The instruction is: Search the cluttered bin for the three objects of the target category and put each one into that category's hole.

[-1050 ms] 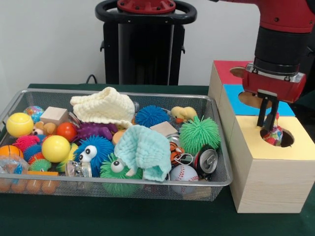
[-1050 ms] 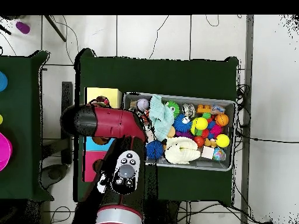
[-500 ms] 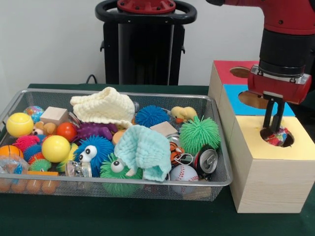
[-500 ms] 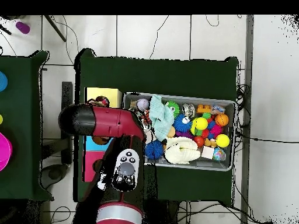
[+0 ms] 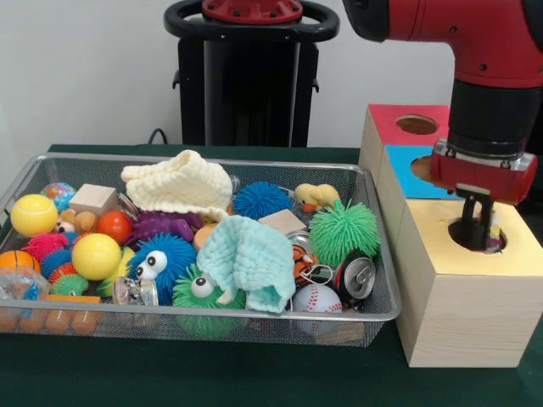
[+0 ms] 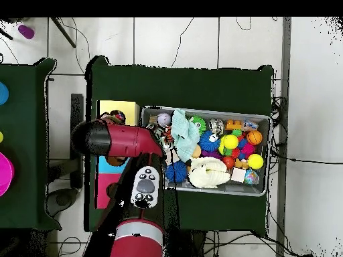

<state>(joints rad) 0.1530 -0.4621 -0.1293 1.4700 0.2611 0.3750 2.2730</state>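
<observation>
- Hanging right over the hole [image 5: 480, 235] in the yellow panel [image 5: 441, 246], the gripper [image 5: 478, 222] has its fingertips down at the hole's rim; fingers look slightly apart, and I can't make out anything between them
- a bit of a multicoloured object shows in the hole beside the fingers; too small to call
- the box [image 5: 454, 305] is pale wood with three coloured tops in a row; yellow nearest the camera, then blue [image 5: 405, 161], then red [image 5: 392, 121], each with its own round hole
- the arm [image 5: 492, 93] comes down from the top right, and it covers part of the blue hole
- just beside the box sits the bin [image 5: 356, 312], a wire mesh tray stuffed with clutter
- inside it: a mint cloth [image 5: 250, 259] draped over a green fuzzy toy with an eye [image 5: 197, 292]; a cream cloth [image 5: 180, 182] at the back; a green spiky ball [image 5: 343, 231]; a can [image 5: 355, 276] and a baseball [image 5: 316, 298] at the front corner next to the box
- two yellow balls [image 5: 95, 256] toward the other end
- overhead the arm hides most of the box; bin contents match
</observation>
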